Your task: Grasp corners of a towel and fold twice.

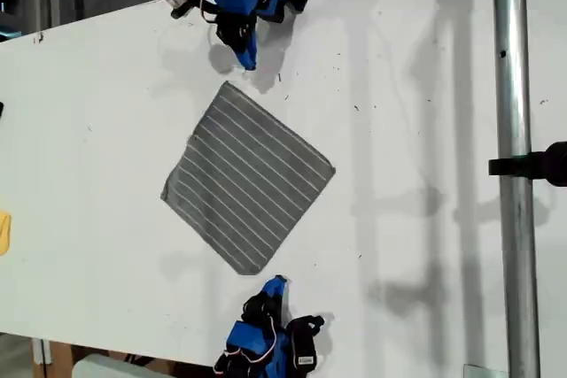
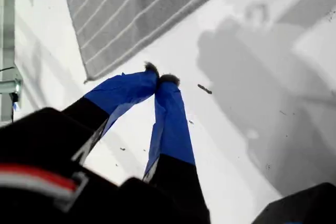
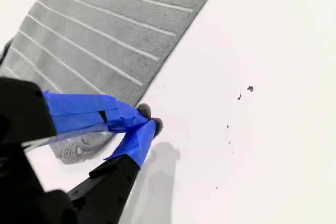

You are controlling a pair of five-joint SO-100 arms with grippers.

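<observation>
Pincer-wise, my first pincer (image 2: 159, 80) and my second pincer (image 3: 149, 118) are both pressed together and empty, each just beside a corner (image 2: 95, 71) of the thin grey white-striped towel (image 1: 248, 174), which lies flat on the white table (image 1: 425, 130). I judge both should spread first, then bite the tips squarely.

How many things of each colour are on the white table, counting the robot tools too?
Grey with white stripes: 1, the towel
Yellow: 1, a small object at the exterior view's left edge
Blue: 2, the tools
Total: 4
</observation>
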